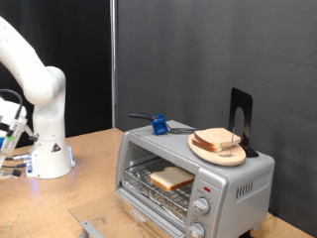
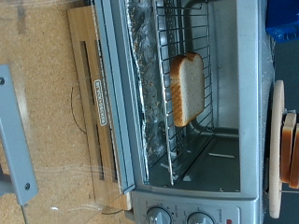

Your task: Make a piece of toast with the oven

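Slice of bread (image 2: 187,89) already on the oven (image 1: 248,183) rack, door down — light, soft, crumbly; best pinched by the crust edges. Gripper partly in sight — open.

Glossy white, rounded-segment robot arm (image 1: 38,84) rises from a white conical base (image 1: 52,156). The base carries a small black triangular marking and a blue glow at its foot. Thin cables run beside it. Gripper partly visible.
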Controlling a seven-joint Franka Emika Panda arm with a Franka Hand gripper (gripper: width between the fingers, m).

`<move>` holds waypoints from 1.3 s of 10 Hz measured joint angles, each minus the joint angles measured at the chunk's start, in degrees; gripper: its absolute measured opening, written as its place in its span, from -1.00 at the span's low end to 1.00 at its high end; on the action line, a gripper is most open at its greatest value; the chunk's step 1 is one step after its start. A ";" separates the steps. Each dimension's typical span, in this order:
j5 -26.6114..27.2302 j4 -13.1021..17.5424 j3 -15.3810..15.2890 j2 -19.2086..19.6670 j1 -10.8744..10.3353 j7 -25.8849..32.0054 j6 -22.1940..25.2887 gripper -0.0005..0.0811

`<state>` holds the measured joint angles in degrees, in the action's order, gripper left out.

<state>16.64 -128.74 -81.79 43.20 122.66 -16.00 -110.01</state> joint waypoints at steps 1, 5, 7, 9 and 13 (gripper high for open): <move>-0.85 0.99 2.07 1.46 -1.58 2.42 0.05 0.99; -7.67 6.19 11.74 5.27 -12.08 6.49 -2.03 0.99; -9.90 7.43 16.56 5.90 -17.31 6.35 -4.64 0.99; -9.98 7.02 19.95 6.90 -20.34 6.00 -8.54 0.99; -9.90 1.49 22.36 7.94 -22.12 4.65 -12.79 0.99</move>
<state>6.75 -127.25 -59.43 51.14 100.54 -11.35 -122.80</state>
